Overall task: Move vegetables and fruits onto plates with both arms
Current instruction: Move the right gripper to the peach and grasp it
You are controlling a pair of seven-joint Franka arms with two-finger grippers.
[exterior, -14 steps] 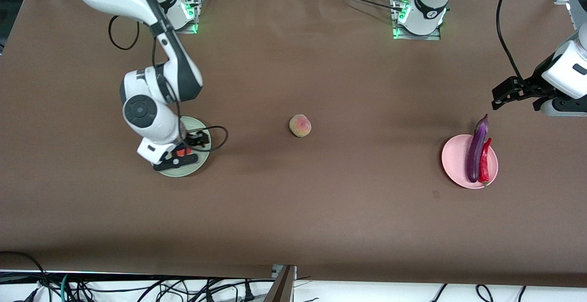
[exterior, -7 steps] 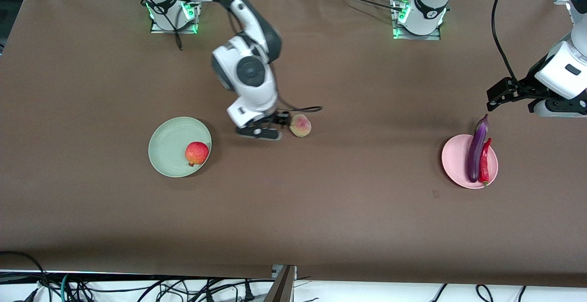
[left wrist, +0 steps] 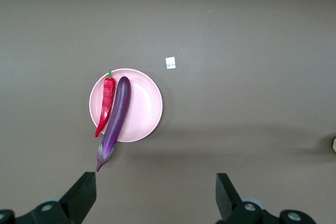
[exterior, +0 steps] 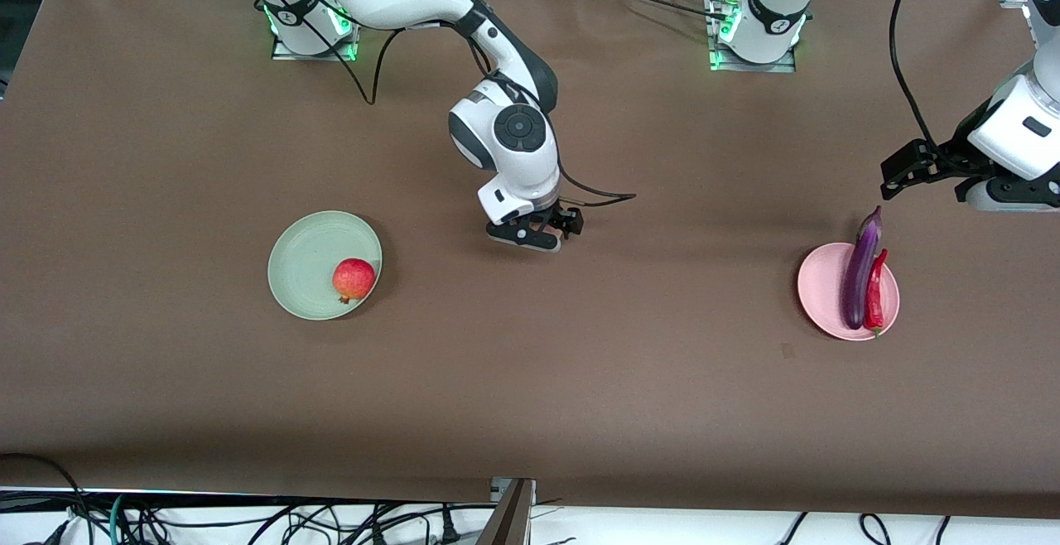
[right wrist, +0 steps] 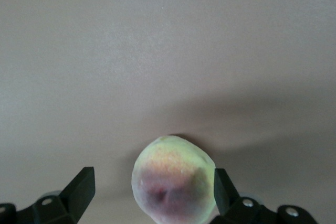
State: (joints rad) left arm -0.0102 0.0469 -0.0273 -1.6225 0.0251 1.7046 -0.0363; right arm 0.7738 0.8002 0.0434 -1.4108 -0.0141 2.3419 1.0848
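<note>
The peach [right wrist: 173, 179] lies on the brown table at its middle. My right gripper [exterior: 540, 232] stands open around it, and one finger [right wrist: 219, 184] is close beside it. In the front view the hand hides the peach. The pomegranate [exterior: 354, 279] rests on the mint green plate [exterior: 300, 257] toward the right arm's end. The eggplant [exterior: 861, 267] and the red chili [exterior: 876, 290] lie side by side on the pink plate [exterior: 820, 288]. My left gripper [exterior: 898, 174] hangs open and empty over the table beside that plate, with the eggplant [left wrist: 116, 116], chili [left wrist: 105, 103] and plate [left wrist: 144, 106] below it.
A brown cloth covers the whole table [exterior: 580, 363]. A small white tag [left wrist: 170, 63] lies on it near the pink plate. Cables hang along the table's front edge [exterior: 248, 520]. Both arm bases [exterior: 758, 23] stand along the edge farthest from the front camera.
My right arm left the green plate, where the pomegranate now lies uncovered, and swung to the table's middle, ending with its open jaws around the peach. The left arm barely shifted.
</note>
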